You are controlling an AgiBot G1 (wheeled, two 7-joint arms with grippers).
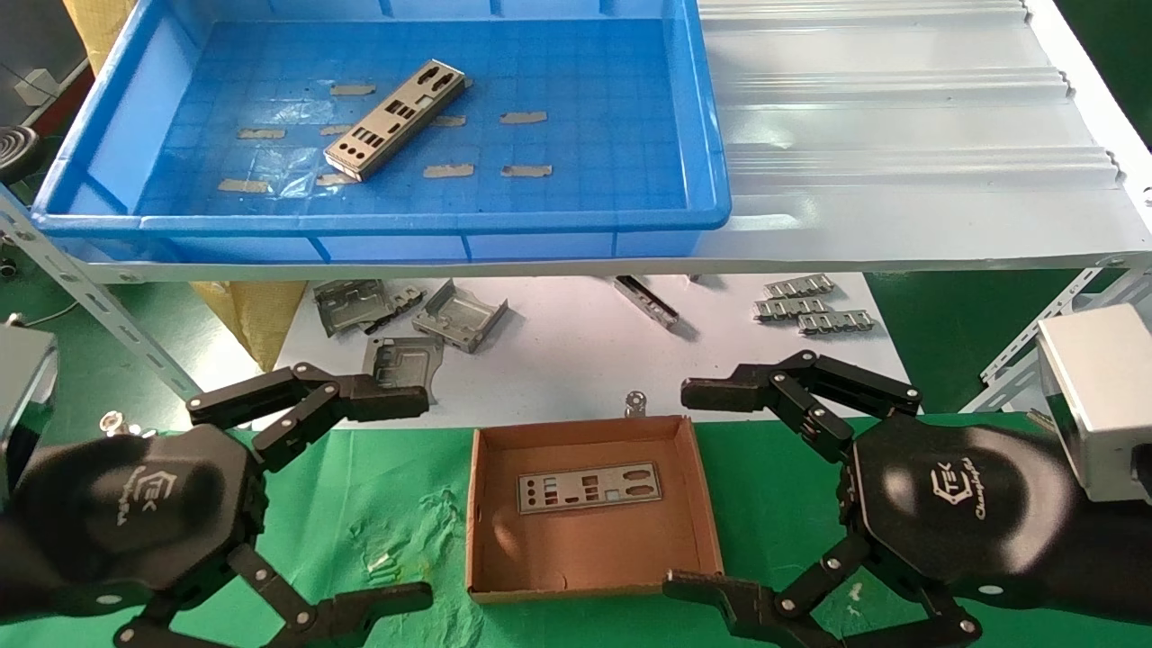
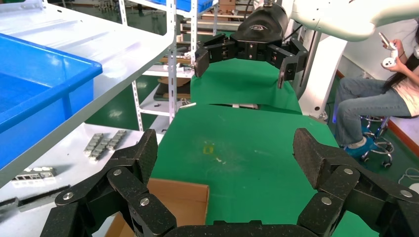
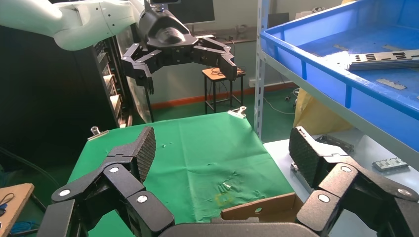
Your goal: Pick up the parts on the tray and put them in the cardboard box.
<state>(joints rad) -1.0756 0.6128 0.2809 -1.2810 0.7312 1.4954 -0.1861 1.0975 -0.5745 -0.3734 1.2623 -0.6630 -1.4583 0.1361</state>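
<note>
One silver-grey punched plate (image 1: 396,119) lies aslant on the floor of the blue tray (image 1: 711,135) on the upper shelf; it also shows in the right wrist view (image 3: 383,59). Another plate (image 1: 589,487) lies flat in the brown cardboard box (image 1: 490,531) on the green cloth. My left gripper (image 1: 409,499) is open and empty, left of the box. My right gripper (image 1: 688,490) is open and empty, right of the box. The box corner shows under each wrist, in the left wrist view (image 2: 185,200) and in the right wrist view (image 3: 259,207).
Bent grey brackets (image 1: 459,317) and ribbed linked strips (image 1: 814,310) lie on the white lower surface behind the box. A white corrugated sheet (image 1: 900,135) lies right of the tray. Shelf uprights (image 1: 99,310) stand at both sides. A seated person (image 2: 380,103) is beyond the table.
</note>
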